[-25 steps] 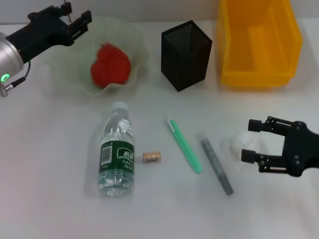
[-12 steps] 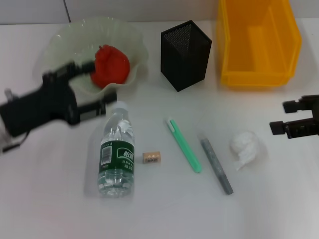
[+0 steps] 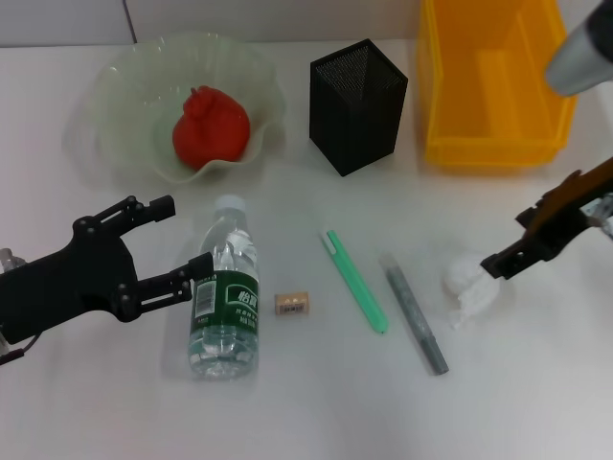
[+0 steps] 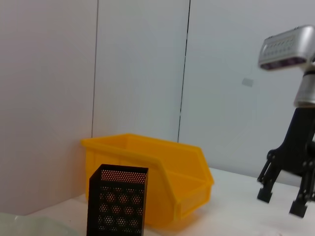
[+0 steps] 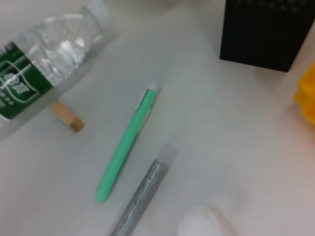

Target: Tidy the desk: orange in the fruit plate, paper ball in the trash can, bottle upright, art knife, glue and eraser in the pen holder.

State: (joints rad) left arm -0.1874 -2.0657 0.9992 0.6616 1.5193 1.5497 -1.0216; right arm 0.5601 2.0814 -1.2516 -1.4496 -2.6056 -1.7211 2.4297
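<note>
A clear water bottle (image 3: 226,305) with a green label lies on its side on the white desk. My left gripper (image 3: 187,236) is open just left of its cap end. A red-orange fruit (image 3: 211,126) sits in the pale green fruit plate (image 3: 124,96). A small tan eraser (image 3: 292,304), a green art knife (image 3: 356,280) and a grey glue stick (image 3: 417,313) lie in the middle. A white paper ball (image 3: 469,280) lies right of them. My right gripper (image 3: 508,244) is open, just right of and above the ball.
A black mesh pen holder (image 3: 357,103) stands at the back centre, with a yellow bin (image 3: 493,81) to its right. The right wrist view shows the bottle (image 5: 44,54), eraser (image 5: 66,115), knife (image 5: 125,147), glue stick (image 5: 142,196) and holder (image 5: 268,32).
My left arm has come from the fruit plate down to the bottle's left side. My right gripper drew back from the paper ball to the right, then returned beside it, tilted.
</note>
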